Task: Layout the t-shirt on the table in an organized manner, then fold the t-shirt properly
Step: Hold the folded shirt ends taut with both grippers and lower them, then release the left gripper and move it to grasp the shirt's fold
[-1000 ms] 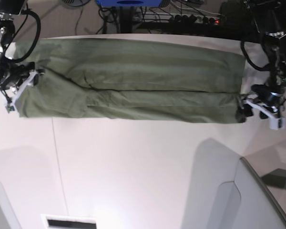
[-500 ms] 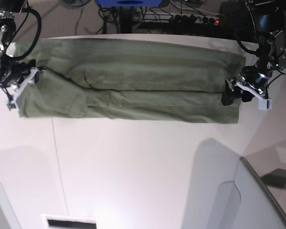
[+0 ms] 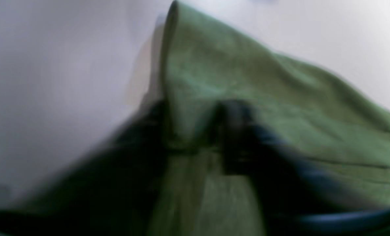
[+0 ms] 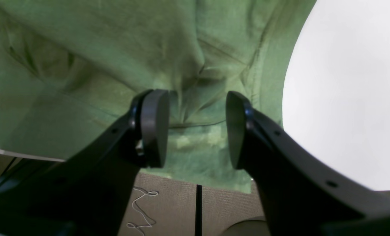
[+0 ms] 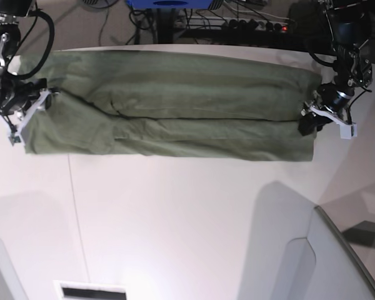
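The olive-green t-shirt (image 5: pixel 175 106) lies as a long, flat band across the far part of the white table (image 5: pixel 175 219). My left gripper (image 5: pixel 307 122) is at the band's right end. In the blurred left wrist view this gripper (image 3: pixel 198 131) is closing on a raised ridge of the t-shirt (image 3: pixel 280 98), with the table (image 3: pixel 50 65) beside it. My right gripper (image 5: pixel 32 106) is at the band's left end. Its pads (image 4: pixel 152 127) stand apart, so this gripper (image 4: pixel 195 131) is open, with creased t-shirt (image 4: pixel 116 49) fabric lying between them beside the table (image 4: pixel 345 98).
Behind the table's far edge run cables and a power strip (image 5: pixel 256 25). A thin seam line (image 5: pixel 75 206) crosses the tabletop. A pale curved panel (image 5: pixel 337 262) stands at the lower right, and a slotted plate (image 5: pixel 90 290) at the bottom. Grey floor with a white string (image 4: pixel 142 209) shows below the shirt's edge.
My left gripper moved in from beyond the shirt's right end, down onto its edge, and its jaws are closing on the fabric. The right gripper has not moved.
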You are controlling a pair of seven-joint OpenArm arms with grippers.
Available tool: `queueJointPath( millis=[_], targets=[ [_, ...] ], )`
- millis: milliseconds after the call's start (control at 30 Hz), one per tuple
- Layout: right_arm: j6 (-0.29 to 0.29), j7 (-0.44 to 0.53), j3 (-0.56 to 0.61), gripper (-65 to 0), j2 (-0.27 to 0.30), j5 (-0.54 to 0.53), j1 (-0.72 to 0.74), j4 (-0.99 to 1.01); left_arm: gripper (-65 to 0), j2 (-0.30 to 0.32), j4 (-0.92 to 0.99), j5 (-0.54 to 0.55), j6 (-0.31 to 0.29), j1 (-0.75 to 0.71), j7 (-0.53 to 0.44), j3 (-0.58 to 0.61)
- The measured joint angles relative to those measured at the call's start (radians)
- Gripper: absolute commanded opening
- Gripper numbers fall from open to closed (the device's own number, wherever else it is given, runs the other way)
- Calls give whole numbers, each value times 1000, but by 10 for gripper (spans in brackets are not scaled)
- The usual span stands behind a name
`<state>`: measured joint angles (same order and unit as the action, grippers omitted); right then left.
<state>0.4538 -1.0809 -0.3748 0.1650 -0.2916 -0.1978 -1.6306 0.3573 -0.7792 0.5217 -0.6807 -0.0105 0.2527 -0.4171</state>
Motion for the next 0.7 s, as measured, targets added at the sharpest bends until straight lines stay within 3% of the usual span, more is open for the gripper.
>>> queueJointPath(
  millis=[33,233,367,567,633,700],
  targets=[
    [0,0,0,-378,0,0,0,0,-650,-1,10,-1,0,4,4,0],
    [0,0,0,-378,0,0,0,0,-650,4,64,-16,0,63,21,-1],
    [0,0,0,-378,0,0,0,0,-650,56,34,-33,14,57,19,0],
    [0,0,-1,-378,0,0,-11,0,-650,138,-255,-29,201,-67,-23,0],
    [0,-1,-1,-378,0,0,-14,0,-650,110,-396,-122,283,-140,-2,2],
    [0,1,-1,-378,-1,0,-12,0,-650,37,-526,-217,322,-195,-2,2]
  ],
)
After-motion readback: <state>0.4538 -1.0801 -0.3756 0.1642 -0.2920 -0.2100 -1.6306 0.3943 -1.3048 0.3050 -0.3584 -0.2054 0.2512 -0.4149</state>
